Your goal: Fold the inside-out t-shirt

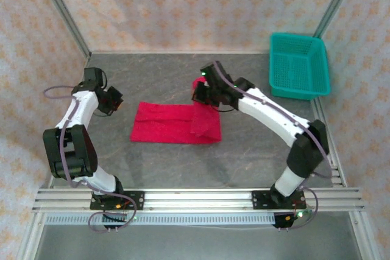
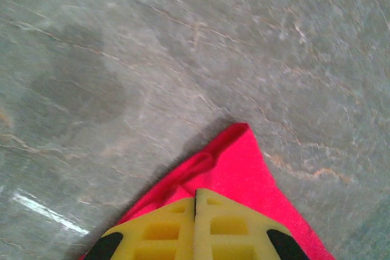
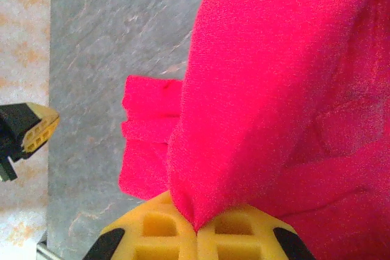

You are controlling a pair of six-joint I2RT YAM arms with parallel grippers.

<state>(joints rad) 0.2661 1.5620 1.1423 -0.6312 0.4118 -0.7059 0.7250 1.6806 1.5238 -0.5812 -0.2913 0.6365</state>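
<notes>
The right gripper (image 3: 196, 229) is clamped on a lifted edge of the t-shirt (image 1: 164, 123), which lies well left of the basket (image 1: 298, 65). The left gripper (image 2: 195, 202), farther left, is closed and apparently empty. We expect the lower layer may drag, or the pinch slip. Grey marbled table (image 1: 244, 156); patterned walls (image 1: 183, 4).

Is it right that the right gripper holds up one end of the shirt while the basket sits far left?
No: the basket sits at the far right, as the top view shows. The right gripper does hold up one end of the shirt.
</notes>
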